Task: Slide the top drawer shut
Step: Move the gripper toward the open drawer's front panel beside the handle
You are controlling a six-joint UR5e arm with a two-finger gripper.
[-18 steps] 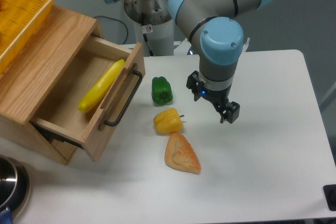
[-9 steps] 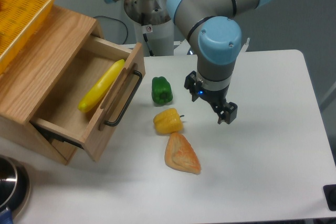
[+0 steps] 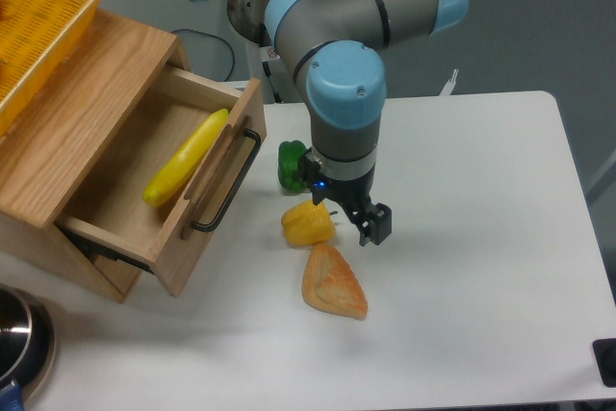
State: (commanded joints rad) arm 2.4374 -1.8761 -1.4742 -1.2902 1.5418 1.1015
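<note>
The top drawer (image 3: 123, 178) of light oak stands pulled out of the wooden cabinet (image 3: 82, 108) at the left, angled toward the table's middle. Its black bar handle (image 3: 227, 181) faces right. A long yellow banana-shaped item (image 3: 188, 156) lies inside the drawer. My gripper (image 3: 339, 195) hangs open over the table to the right of the handle, a short gap away. It holds nothing. One fingertip (image 3: 375, 224) shows near the yellow pepper; the other is by the green pepper.
A green pepper (image 3: 291, 166), a yellow pepper (image 3: 306, 223) and an orange pastry (image 3: 333, 283) lie just right of the drawer front. A yellow mesh basket (image 3: 43, 7) sits on the cabinet top. A metal pot (image 3: 19, 339) is at the bottom left.
My gripper has moved left and slightly down, from the table's middle right to above the peppers, closer to the drawer handle. The drawer has not moved.
</note>
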